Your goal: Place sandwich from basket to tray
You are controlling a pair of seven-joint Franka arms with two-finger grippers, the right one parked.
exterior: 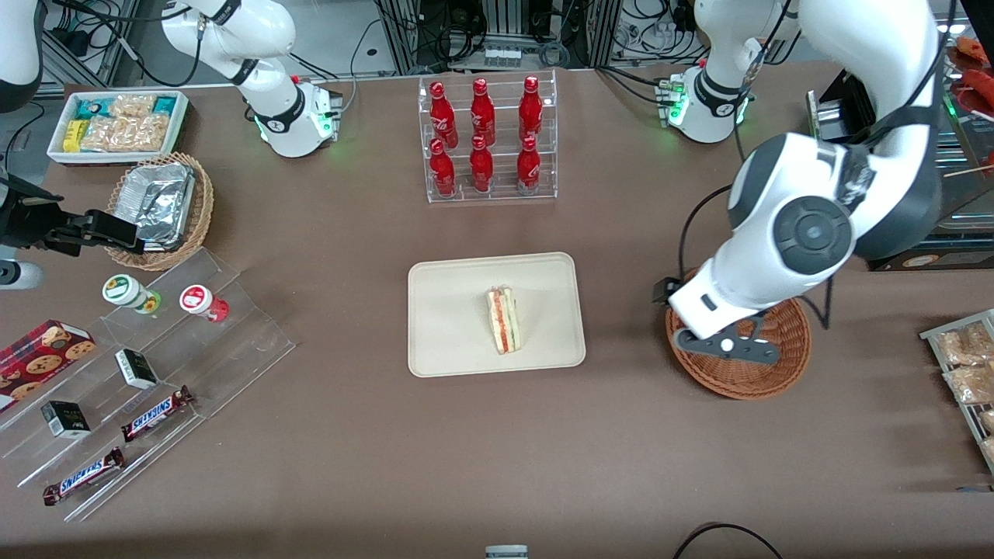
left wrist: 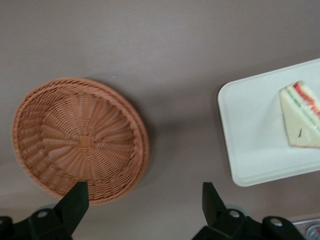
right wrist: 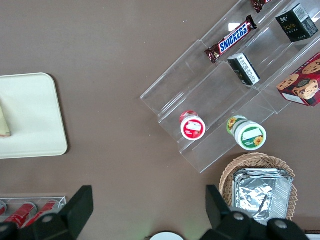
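The sandwich [exterior: 503,320] lies on the cream tray [exterior: 450,349] at the table's middle, its red and green filling showing along the cut edge. It also shows in the left wrist view [left wrist: 300,120] on the tray [left wrist: 250,130]. The reddish-brown wicker basket [exterior: 745,380] stands beside the tray toward the working arm's end and is empty [left wrist: 80,140]. My left gripper [left wrist: 144,202] is open and empty. It hangs above the bare table by the basket's rim, at the edge facing the tray [exterior: 666,293]. The arm hides part of the basket in the front view.
A clear rack of red bottles [exterior: 485,140] stands farther from the front camera than the tray. A tan basket with foil [exterior: 159,206], a white snack bin [exterior: 116,124] and clear steps with candy bars [exterior: 140,380] lie toward the parked arm's end. Bagged snacks [exterior: 967,357] lie at the working arm's end.
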